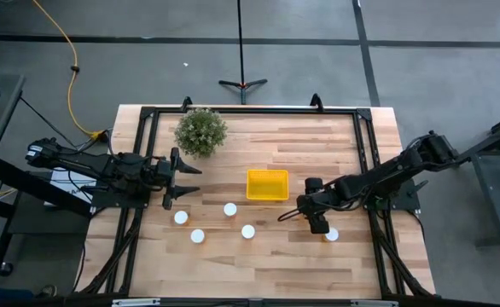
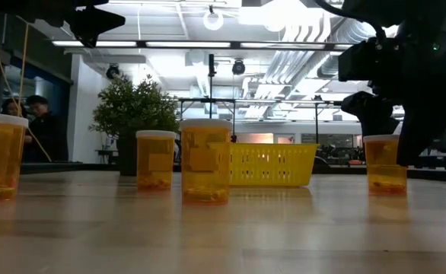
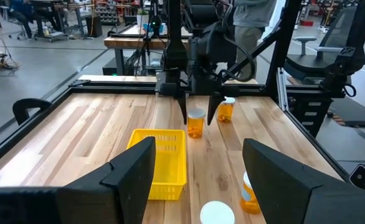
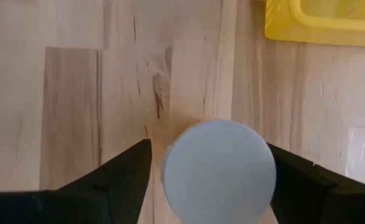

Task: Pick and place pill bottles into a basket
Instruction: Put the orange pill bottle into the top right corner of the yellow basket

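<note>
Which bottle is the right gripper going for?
Start at the yellow basket mid-table. Just off its right corner the right gripper points straight down over one bottle, open fingers either side of its white cap. It is the only bottle with fingers around it; another bottle stands beside it.

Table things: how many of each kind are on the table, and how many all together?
Pill bottles: 6 (one stands between the fingers of the right gripper, hidden from above)
Yellow basket: 1
Potted plant: 1
Total: 8
</note>
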